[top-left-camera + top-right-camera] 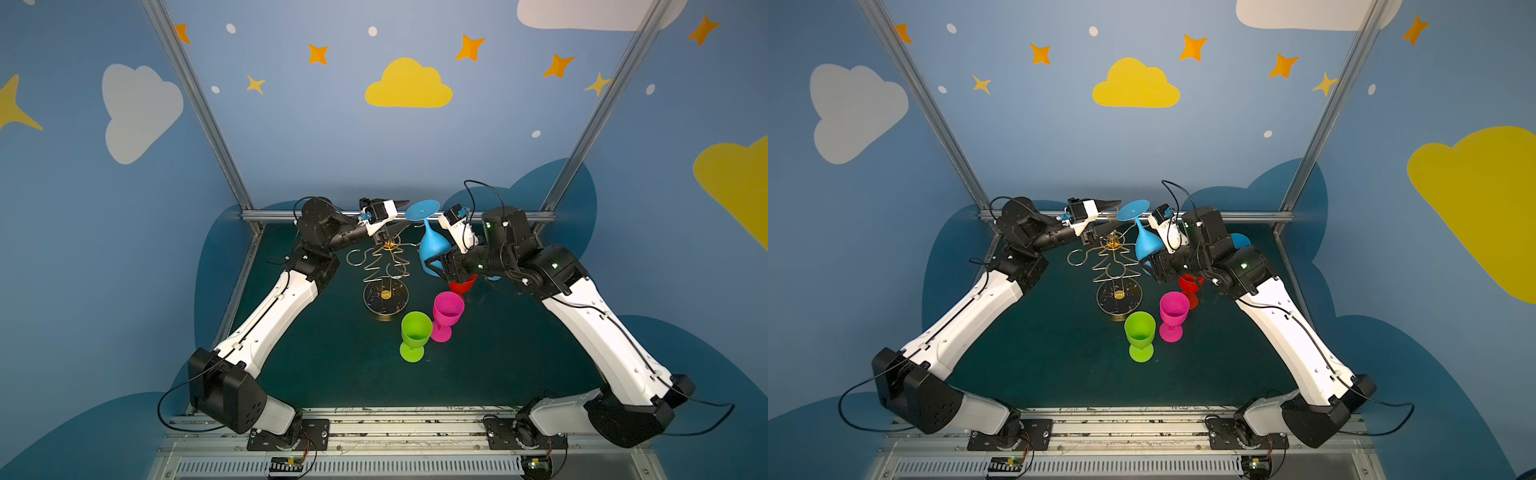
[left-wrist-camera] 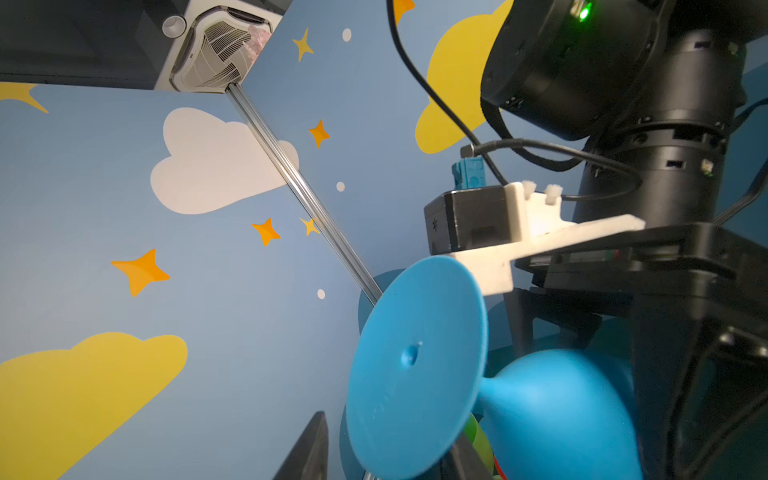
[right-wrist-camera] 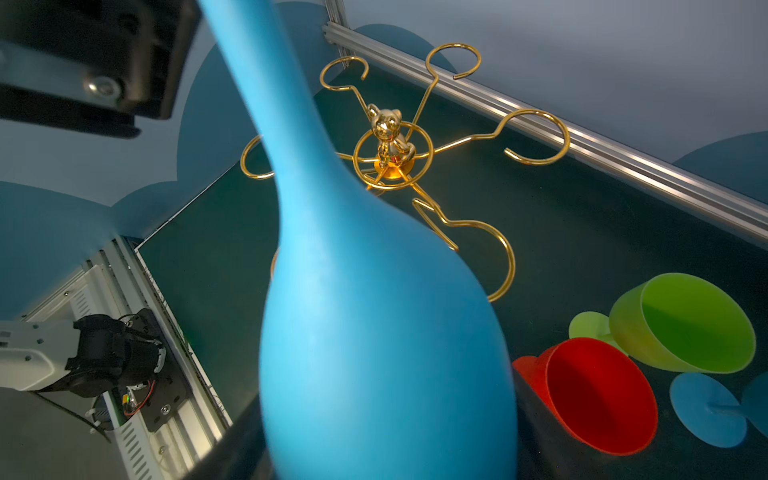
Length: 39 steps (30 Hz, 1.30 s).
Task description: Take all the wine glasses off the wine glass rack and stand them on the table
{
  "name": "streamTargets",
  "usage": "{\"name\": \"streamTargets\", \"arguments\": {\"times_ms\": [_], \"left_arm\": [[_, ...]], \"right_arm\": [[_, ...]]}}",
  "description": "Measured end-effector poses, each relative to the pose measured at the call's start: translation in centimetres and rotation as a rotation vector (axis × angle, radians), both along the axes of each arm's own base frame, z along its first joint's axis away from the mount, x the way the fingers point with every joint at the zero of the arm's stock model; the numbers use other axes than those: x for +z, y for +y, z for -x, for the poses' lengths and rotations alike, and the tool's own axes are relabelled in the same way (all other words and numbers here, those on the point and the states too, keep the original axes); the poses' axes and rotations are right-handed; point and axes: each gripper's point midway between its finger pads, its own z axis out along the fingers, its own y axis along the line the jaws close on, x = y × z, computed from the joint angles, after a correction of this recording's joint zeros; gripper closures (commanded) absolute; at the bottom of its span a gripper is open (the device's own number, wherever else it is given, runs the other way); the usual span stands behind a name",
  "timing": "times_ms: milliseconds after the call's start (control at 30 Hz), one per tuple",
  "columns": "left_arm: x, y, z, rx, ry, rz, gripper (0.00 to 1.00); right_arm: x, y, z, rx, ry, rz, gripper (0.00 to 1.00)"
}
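Right pincer [image 1: 433, 267] holds wine glass [image 1: 432, 247]; wrist view resolves gold bear [image 3: 388, 133].

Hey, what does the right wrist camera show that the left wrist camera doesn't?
Only the right wrist view shows the wine glass rack with its looped arms and the gold bear on top, plus the foot of a second blue glass. Only the left wrist view shows the blue wine glass from under its round foot, and a ceiling vent. Both show that glass's rounded bowl close up.
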Motion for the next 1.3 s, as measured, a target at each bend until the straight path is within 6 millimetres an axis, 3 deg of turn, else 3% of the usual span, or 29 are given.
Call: {"name": "streamTargets", "arguments": {"times_ms": [133,233,367,500,567,900,1300], "left_arm": [[-0.3,-0.2,0.0,0.001,-0.012,-0.015,0.88],[-0.4,0.1,-0.4,0.027,-0.036,-0.027,0.97],[-0.5,0.5,-0.9,0.056,-0.039,-0.032,0.97],[-1.0,0.8,-1.0,0.081,-0.017,-0.024,0.97],[-1.2,1.1,-1.2,0.104,0.012,-0.010,0.97],[-3.9,1.3,-0.6,0.109,0.237,0.079,0.97],[-3.1,1.9,0.0,0.103,0.327,0.178,0.97]], "right_arm": [[0.0,0.1,0.2,-0.003,0.016,-0.007,0.77],[0.3,0.1,0.5,-0.008,0.032,-0.028,0.64],[1.1,0.1,0.8,-0.010,0.028,-0.061,0.50],[1.5,-0.1,1.3,-0.010,0.026,-0.086,0.27],[2.0,-0.2,1.3,-0.009,0.018,-0.112,0.22],[5.7,-3.4,2.2,-0.032,-0.109,-0.330,0.18],[7.8,-5.5,4.1,-0.047,-0.175,-0.446,0.18]]}}
